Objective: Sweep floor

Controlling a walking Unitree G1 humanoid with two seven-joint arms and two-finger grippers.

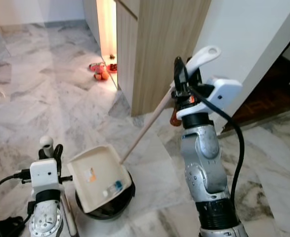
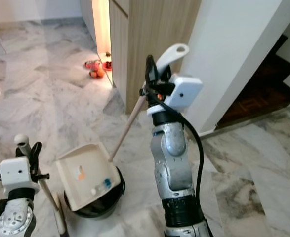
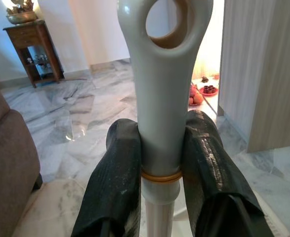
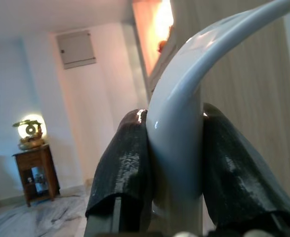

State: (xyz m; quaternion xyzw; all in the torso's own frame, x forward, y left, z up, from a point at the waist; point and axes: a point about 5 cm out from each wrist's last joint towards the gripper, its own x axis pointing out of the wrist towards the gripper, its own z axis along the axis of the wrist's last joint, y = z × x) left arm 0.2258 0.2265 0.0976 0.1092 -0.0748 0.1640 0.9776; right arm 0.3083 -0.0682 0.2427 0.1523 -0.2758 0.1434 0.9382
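**Two tools gripping dustpan and broom handles over a black bin**

Left eye view. Right tool (image 1: 180, 74) raised in front of the wooden cabinet (image 1: 159, 49), fingers clamped on the white hooked end of the dustpan handle (image 1: 149, 121); the wooden shaft slants down from it to the dustpan (image 1: 98, 177). Left tool (image 1: 52, 150) low at the near left, closed round the grey-capped broom handle (image 1: 46, 144). Dustpan cream, tipped over the black bin (image 1: 107, 205) on the marble floor (image 1: 46, 98); small scraps, one blue, one orange, lie inside the pan. Red and orange items (image 1: 103, 70) on the floor at the far edge, beside the lit gap next to the cabinet. Dark wooden stairs (image 1: 270, 96) at the right edge, past the white wall.

Right eye view. Same layout: dustpan shaft meets the pan's upper rim; bin sits under the pan's lower end.

Left wrist view. Both black fingers (image 3: 115, 182) press against the grey handle end, which has a hanging hole at its tip; an orange band rings the handle between them. Brown sofa (image 3: 6, 163) near one side, a small dark side table (image 3: 33, 49) against the far wall.

Right wrist view. Black fingers (image 4: 122, 168) shut tight on the curved white handle end; a lamp glows on the side table.
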